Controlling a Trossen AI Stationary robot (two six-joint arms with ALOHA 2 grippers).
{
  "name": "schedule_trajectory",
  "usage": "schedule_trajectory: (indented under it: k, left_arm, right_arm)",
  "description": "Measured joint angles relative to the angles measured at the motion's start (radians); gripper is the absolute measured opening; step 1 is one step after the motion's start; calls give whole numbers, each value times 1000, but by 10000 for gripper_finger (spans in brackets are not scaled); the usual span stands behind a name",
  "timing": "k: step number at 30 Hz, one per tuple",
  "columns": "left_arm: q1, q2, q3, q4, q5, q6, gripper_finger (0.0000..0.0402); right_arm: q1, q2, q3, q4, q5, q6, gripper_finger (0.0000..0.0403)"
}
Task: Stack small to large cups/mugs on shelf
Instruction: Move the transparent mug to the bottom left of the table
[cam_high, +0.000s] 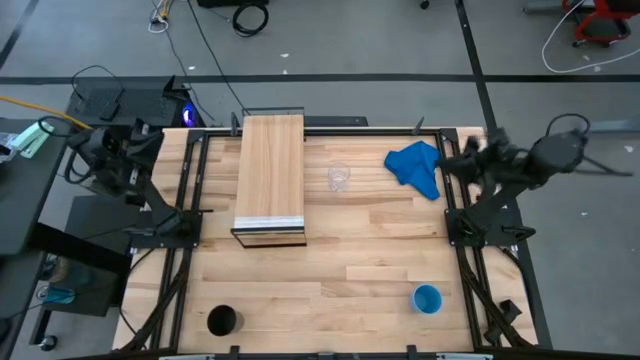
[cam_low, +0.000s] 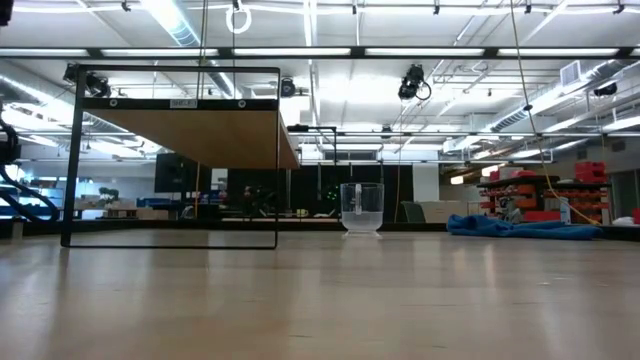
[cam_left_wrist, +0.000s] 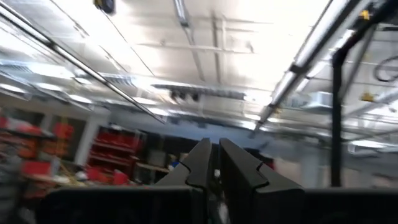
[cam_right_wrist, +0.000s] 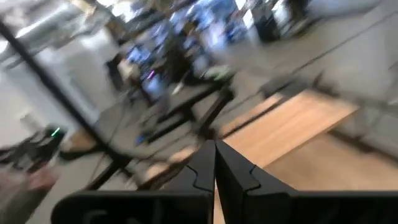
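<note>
Fingers of my left gripper (cam_left_wrist: 214, 163) look pressed together, empty, off the table's left edge; my right gripper (cam_right_wrist: 214, 163) likewise, but over the table's right part. Glass cup (cam_high: 339, 178) stands beside the shelf (cam_high: 270, 175); blue cup (cam_high: 427, 298) and black cup (cam_high: 222, 320) sit near the front.

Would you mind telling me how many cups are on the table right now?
3: a small clear glass cup right of the light-wood shelf, a bright-blue cup near the front right, a black cylindrical cup front left. None looks hidden.

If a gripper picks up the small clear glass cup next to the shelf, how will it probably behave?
The clear glass cup looks thin-walled, so probably light yet fragile. Its smooth sides may slip between fingers. It stands upright beside the shelf, so a high sideways push might tip it.
</note>
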Motion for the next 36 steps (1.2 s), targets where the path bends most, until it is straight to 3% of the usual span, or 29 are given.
schedule_trajectory:
  k: [5, 9, 13, 27, 31, 36]
  left_arm:
    - [-14, 0, 0, -11, 0, -22, 30]
    - [-13, 0, 0, -10, -1, 1, 25]
    - [-13, 0, 0, -11, -1, 1, 28]
    - [-13, 0, 0, -16, -54, 4, 27]
    - [-13, 0, 0, -17, -66, 11, 25]
    - [-13, 0, 0, -17, -76, 13, 32]
  right_arm:
    - [-4, 149, 1, 14, -92, 43, 16]
    - [-104, 249, 19, 19, -103, -49, 16]
    - [-301, 289, 35, 27, -249, -129, 16]
    - [-1227, 391, 35, 29, -905, -221, 16]
    - [-1384, 477, 40, 28, -1082, -177, 16]
    - [-1476, 614, 110, 25, -1164, -137, 16]
